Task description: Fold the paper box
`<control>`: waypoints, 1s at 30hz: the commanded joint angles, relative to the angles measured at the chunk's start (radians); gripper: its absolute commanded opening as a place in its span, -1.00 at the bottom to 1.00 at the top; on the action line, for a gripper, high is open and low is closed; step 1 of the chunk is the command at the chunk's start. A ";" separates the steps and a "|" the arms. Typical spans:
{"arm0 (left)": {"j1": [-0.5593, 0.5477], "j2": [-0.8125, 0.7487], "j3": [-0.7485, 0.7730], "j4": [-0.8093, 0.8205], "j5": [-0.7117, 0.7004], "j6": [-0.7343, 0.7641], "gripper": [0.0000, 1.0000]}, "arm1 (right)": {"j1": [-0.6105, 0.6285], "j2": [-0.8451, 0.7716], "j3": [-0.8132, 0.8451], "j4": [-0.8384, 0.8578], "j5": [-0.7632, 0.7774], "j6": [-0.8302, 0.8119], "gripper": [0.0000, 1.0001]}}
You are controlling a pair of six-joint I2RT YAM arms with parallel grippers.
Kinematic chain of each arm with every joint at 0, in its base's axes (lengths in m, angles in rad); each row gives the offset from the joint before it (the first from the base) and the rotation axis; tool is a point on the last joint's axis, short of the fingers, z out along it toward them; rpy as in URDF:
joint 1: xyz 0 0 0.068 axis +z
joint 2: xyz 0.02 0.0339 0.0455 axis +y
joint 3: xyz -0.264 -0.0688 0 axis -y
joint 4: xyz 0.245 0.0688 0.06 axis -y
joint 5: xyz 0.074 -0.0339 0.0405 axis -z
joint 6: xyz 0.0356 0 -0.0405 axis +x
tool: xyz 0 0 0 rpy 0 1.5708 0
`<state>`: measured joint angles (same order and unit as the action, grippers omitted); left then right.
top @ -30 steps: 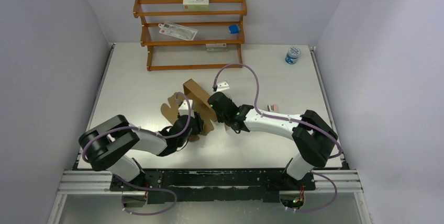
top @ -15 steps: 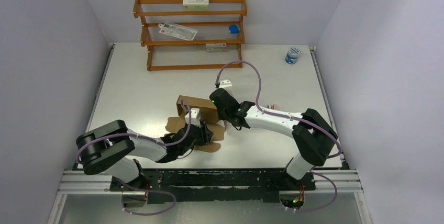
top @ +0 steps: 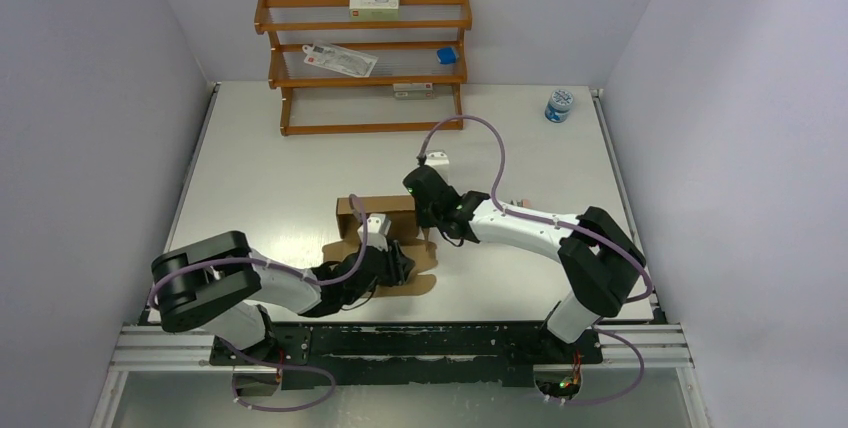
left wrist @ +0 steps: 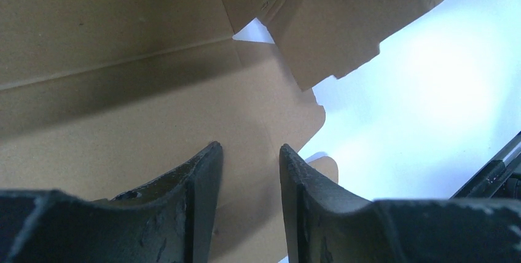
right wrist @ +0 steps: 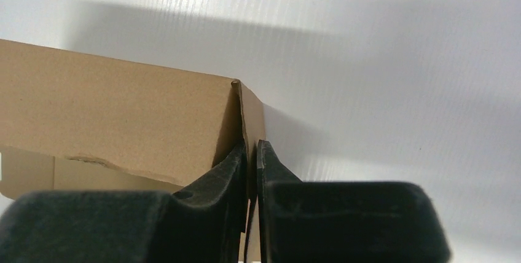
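Observation:
The paper box [top: 378, 212] is plain brown cardboard, partly folded. One long wall stands upright and flat flaps [top: 420, 270] spread on the table in front of it. My right gripper [top: 426, 218] is at the wall's right end, shut on a thin end flap [right wrist: 252, 112] that sits between its fingers [right wrist: 228, 168]. My left gripper [top: 398, 266] hovers low over the flat panel [left wrist: 123, 109]. It is open, with only cardboard behind the gap between its fingers [left wrist: 203, 171]. The box's standing wall [right wrist: 117, 121] fills the left of the right wrist view.
A wooden rack [top: 362, 63] with printed cartons stands at the back of the white table [top: 260, 168]. A blue-lidded jar [top: 559, 105] sits at the back right. A tiny pink-and-white item [top: 518, 205] lies just behind my right forearm.
The box has turned on the table from a slanted pose and now rests nearer the front, its wall upright. The left gripper moved with it, towards the near edge.

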<state>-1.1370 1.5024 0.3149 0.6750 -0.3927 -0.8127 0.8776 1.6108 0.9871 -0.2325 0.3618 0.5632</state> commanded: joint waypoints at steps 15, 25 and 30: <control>-0.020 0.103 -0.025 0.052 -0.027 -0.052 -0.20 | -0.013 -0.201 -0.207 0.144 -0.085 0.010 -0.49; -0.021 0.066 -0.031 0.031 -0.037 -0.045 -0.22 | -0.037 -0.222 -0.203 0.102 -0.114 0.041 -0.18; -0.021 0.054 -0.036 0.023 -0.048 -0.048 -0.22 | -0.068 -0.265 -0.228 0.078 -0.134 0.018 -0.22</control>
<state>-1.1492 1.5616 0.3050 0.7761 -0.4229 -0.8543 0.8310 1.3979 0.7845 -0.1383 0.2489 0.5911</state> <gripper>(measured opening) 0.392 0.402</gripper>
